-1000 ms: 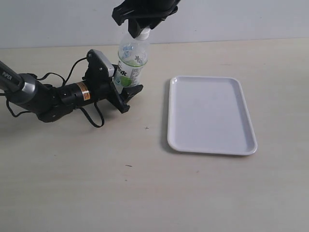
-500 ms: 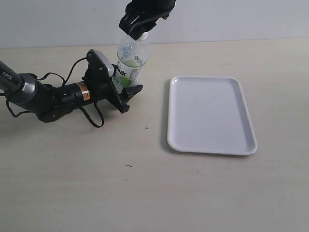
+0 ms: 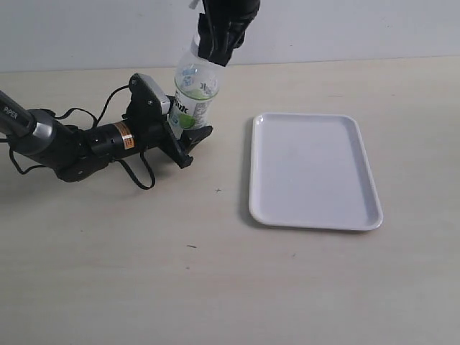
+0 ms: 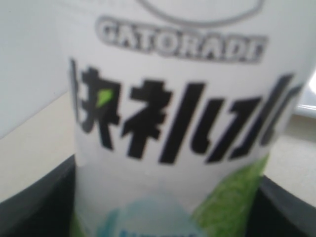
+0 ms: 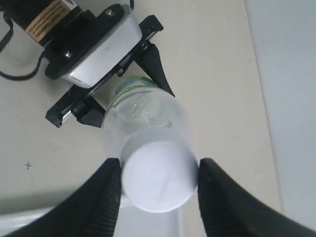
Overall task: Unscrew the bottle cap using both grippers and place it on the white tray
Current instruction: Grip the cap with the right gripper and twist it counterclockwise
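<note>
Bottle (image 3: 192, 100): stands upright.
Bottle cap (image 5: 159, 175): on top of the bottle.
Left gripper (image 3: 184, 141): holds the bottle tight, low down.
Right gripper (image 3: 214, 50): above the bottle, pinching the bottle cap.
White tray (image 3: 314, 170): near the bottle, on its right.

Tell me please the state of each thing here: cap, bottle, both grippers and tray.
bottle, standing, capped.
bottle cap, on the neck, not yet on the tray.
left gripper, shut on the bottle's lower part.
right gripper, shut on the bottle cap from above.
white tray, lying flat, nothing on it.
</note>
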You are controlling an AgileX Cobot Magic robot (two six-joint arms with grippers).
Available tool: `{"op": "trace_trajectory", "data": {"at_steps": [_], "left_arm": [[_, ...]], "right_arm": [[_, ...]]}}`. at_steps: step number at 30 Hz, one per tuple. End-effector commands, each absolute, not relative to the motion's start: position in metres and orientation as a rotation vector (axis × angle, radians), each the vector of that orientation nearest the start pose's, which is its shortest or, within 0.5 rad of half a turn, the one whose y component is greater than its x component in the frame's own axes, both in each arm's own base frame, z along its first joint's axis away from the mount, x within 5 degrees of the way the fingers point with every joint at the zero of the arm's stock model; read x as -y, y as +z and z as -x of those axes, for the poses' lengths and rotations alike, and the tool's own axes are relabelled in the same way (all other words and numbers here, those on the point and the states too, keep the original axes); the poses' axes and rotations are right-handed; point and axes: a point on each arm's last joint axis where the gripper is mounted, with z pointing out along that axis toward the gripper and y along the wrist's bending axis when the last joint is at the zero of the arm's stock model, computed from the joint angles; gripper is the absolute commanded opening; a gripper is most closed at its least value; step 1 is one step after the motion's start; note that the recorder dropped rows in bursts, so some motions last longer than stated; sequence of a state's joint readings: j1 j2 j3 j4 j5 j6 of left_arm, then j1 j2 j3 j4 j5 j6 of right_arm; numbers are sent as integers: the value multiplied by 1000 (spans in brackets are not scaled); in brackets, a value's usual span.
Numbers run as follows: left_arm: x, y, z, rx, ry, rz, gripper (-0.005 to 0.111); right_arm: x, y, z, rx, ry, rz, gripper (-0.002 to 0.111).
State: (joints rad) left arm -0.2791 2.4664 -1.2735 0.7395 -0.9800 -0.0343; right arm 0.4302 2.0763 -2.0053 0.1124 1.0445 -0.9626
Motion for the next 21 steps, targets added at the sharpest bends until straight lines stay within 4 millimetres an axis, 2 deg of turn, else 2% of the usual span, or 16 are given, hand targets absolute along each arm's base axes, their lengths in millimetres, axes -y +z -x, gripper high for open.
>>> {"op": "trace_trajectory", "data": {"at_steps": [1,6,13,16,21], "left_arm": [[172,34,-416,-1527,-429,-1019,0],[173,36,-416,-1501,-443,-1012,0],[174,37,-416,-1494,-447,-1009,0],[174,37,-416,-1494,-447,-1009,0],[174,37,-416,-1494,-447,-1009,0]], "right_arm": [[-202,303,-421,-1814,-146,1855,0],[-202,303,-421,-1651,-210,2007,0],[-204,304,-420,-1651,-178,1996,1],[-207,307,-418,-1652,-127,1973,19],[-208,316,-414,-1787,-33,1788,71]]}}
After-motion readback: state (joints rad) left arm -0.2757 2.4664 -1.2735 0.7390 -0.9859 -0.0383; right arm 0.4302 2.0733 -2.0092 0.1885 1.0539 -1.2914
